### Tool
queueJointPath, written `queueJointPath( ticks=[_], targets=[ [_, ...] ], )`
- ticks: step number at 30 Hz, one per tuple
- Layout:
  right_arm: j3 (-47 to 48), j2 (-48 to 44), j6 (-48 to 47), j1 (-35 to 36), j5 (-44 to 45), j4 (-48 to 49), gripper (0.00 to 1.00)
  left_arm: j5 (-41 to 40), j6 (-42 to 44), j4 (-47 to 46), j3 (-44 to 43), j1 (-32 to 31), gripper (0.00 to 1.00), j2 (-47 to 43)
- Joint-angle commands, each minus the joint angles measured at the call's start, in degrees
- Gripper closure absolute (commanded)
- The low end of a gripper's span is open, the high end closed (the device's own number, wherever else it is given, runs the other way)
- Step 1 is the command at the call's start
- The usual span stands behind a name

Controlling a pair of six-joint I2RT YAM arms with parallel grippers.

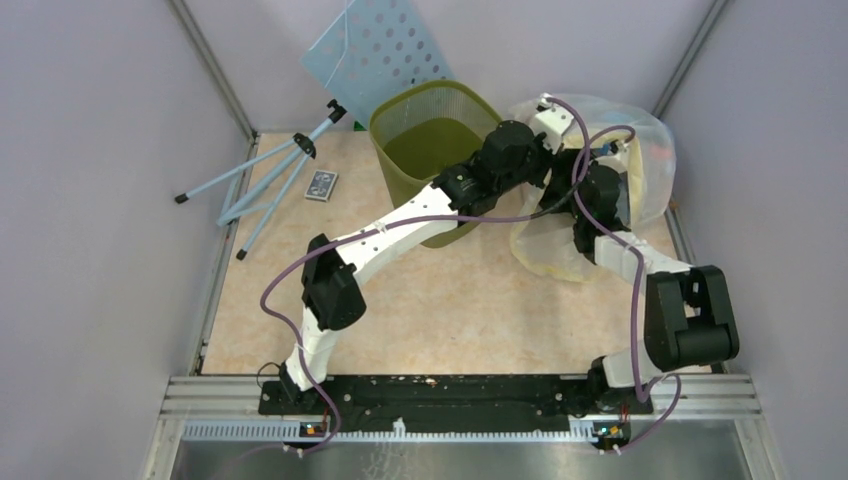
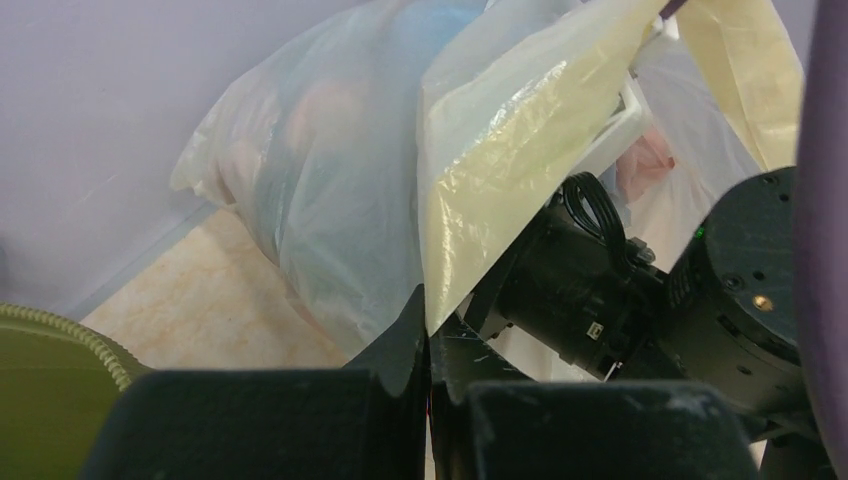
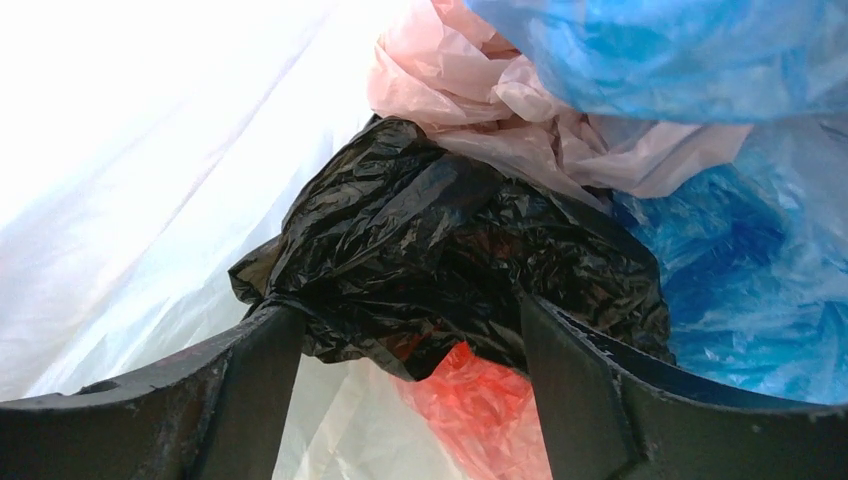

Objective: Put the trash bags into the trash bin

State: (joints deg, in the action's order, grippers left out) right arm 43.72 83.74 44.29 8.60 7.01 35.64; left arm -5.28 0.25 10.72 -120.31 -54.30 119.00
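Observation:
The black trash bag (image 3: 450, 240) lies crumpled inside the clear bag (image 1: 645, 170) of colourful rubbish, seen only in the right wrist view. My right gripper (image 3: 405, 320) is reaching into that clear bag. Its fingers stand open on either side of the black bag's lower edge. My left gripper (image 2: 428, 320) is shut on the clear bag's yellowish flap (image 2: 500, 170), holding it up at the bag's mouth (image 1: 556, 125). The olive-green trash bin (image 1: 390, 150) stands upright just left of both grippers, its rim (image 2: 60, 335) at the left wrist view's lower left.
Pink (image 3: 520, 110), blue (image 3: 720, 230) and red (image 3: 480, 410) plastic crowd round the black bag. A pale blue perforated board (image 1: 385, 50) leans behind the bin. A light blue tripod (image 1: 265, 180) and a small card (image 1: 321, 185) lie at the left. Walls close in on three sides.

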Motion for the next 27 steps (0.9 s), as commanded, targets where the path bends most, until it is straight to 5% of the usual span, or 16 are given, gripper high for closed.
queueJointPath(
  ticks=[1, 4, 6, 11, 12, 13, 14, 27],
  targets=[
    [4.89, 1.88, 2.75, -0.08, -1.11, -3.55, 0.18, -1.61, 1.69, -1.03, 0.14, 0.33, 1.00, -3.42],
    [4.62, 2.16, 3.96, -0.10, -1.37, -2.50, 0.15, -1.82, 1.84, -0.89, 0.16, 0.34, 1.00, -3.51],
    [5.33, 2.84, 4.05, -0.15, -1.60, -2.24, 0.22, -1.51, 1.81, -0.88, 0.17, 0.29, 1.00, -3.51],
    [7.78, 5.19, 2.77, -0.15, -1.66, -1.71, 0.57, -0.94, 1.46, -1.05, 0.14, 0.34, 1.00, -3.34],
    [8.55, 5.61, 2.09, -0.25, -2.45, -1.80, 0.70, -0.94, 1.40, -1.09, 0.01, 0.34, 1.00, -3.26],
    [9.26, 5.86, 1.59, -0.33, -3.21, -2.61, 0.93, -0.96, 1.46, -1.13, 0.07, 0.34, 1.00, -3.25],
    [9.71, 5.66, 1.25, -0.41, -3.49, -3.84, 1.00, -1.07, 1.48, -1.10, 0.12, 0.34, 1.00, -3.25],
    [-4.48, -18.59, -6.19, -0.42, 0.52, -24.43, 1.00, -2.08, 1.26, -1.83, -0.02, 0.33, 1.00, -1.85]
  ],
)
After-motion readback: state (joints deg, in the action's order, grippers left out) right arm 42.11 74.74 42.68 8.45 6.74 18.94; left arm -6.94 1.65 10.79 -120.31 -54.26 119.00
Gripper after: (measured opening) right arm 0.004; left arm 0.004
